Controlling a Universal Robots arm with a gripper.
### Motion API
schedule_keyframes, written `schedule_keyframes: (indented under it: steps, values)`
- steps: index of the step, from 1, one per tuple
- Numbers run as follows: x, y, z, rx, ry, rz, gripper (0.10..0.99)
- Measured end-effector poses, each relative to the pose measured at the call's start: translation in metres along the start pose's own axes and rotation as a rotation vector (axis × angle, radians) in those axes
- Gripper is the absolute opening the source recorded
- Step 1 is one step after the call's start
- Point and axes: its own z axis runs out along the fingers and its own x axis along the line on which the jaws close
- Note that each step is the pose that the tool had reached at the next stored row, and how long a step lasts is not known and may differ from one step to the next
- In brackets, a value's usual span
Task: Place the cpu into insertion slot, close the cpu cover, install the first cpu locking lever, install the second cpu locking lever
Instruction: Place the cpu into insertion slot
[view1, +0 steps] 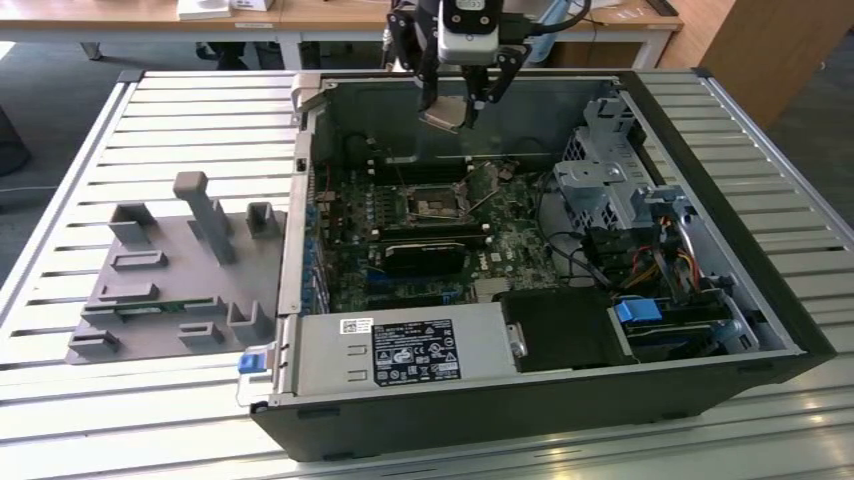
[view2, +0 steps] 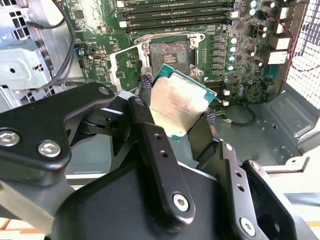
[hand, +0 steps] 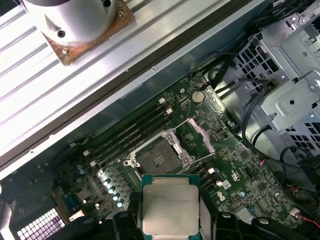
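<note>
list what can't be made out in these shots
- cpu: near edge hidden by the gripper in the second wrist view; cut off by the frame edge in the first wrist view.
- slot: contacts too small to make out in the exterior view.
- cover: partly behind the gripper in the second wrist view.

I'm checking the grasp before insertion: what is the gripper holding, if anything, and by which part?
The gripper holds the cpu, pinched by two opposite side edges, clear of the insertion slot. Its metal top and tan underside are left bare.
</note>
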Motion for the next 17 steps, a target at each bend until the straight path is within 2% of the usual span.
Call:
schedule_keyframes:
  steps: [17]
  values:
    - [0.0000, 0.0000, 0.0001, -0.001, -0.0060, 0.070, 0.541]
